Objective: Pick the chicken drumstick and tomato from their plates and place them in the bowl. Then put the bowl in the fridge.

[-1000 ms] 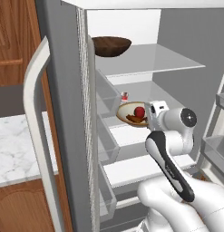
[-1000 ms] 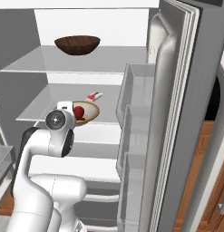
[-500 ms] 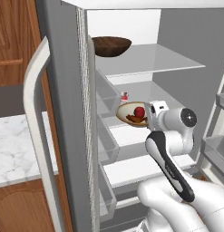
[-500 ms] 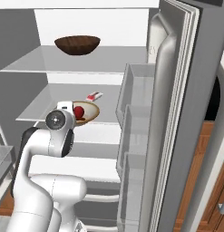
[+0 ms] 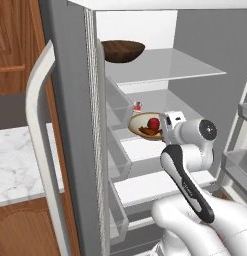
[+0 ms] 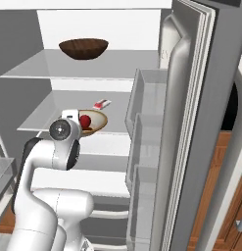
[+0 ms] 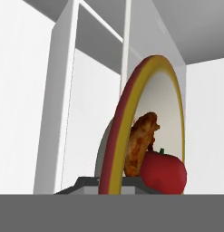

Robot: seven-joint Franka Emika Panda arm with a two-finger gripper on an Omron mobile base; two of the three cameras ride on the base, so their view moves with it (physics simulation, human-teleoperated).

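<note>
Inside the open fridge (image 6: pixel 191 98), your gripper (image 7: pixel 114 183) has its fingers clamped tight on the near rim of the bowl (image 5: pixel 143 123), held over the middle glass shelf (image 6: pixel 49 115). Just beyond the fingertips, the tomato (image 7: pixel 162 174) sits in the bowl touching the chicken drumstick (image 7: pixel 139 141). A dark wooden bowl (image 5: pixel 122 50) rests on the shelf above the fingers.

Arm raised from the base, elbow bent, wrist level and reaching forward; gripper (image 5: pixel 164 131) closed, fingers clamped on a rim.
</note>
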